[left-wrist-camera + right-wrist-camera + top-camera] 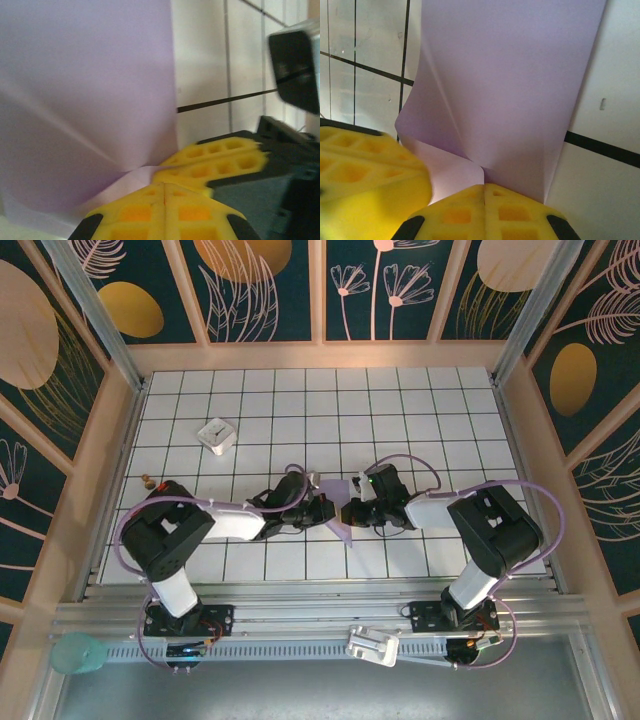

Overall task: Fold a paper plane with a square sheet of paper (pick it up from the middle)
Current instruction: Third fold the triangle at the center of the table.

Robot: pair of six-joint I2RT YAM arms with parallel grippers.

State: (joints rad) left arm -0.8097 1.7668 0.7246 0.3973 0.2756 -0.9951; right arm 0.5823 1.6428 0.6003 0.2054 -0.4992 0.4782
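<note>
The lavender sheet of paper (344, 528) is held up off the tiled table in the middle, between my two grippers, folded over with creases. My left gripper (324, 508) comes in from the left and my right gripper (352, 508) from the right, tips nearly touching. In the left wrist view the yellow jaws (164, 192) are pressed together, pinching the paper (85, 100) at its lower fold, with the right gripper's fingers (215, 160) just beyond. In the right wrist view the jaws (484, 192) are shut on the paper's (510, 85) bottom edge, where a crease ends.
A small white block with a dark mark (216, 435) sits at the back left of the table. A tiny brown object (148, 481) lies by the left wall. A teal cup (80, 652) and a metal bracket (371, 645) rest on the front rail.
</note>
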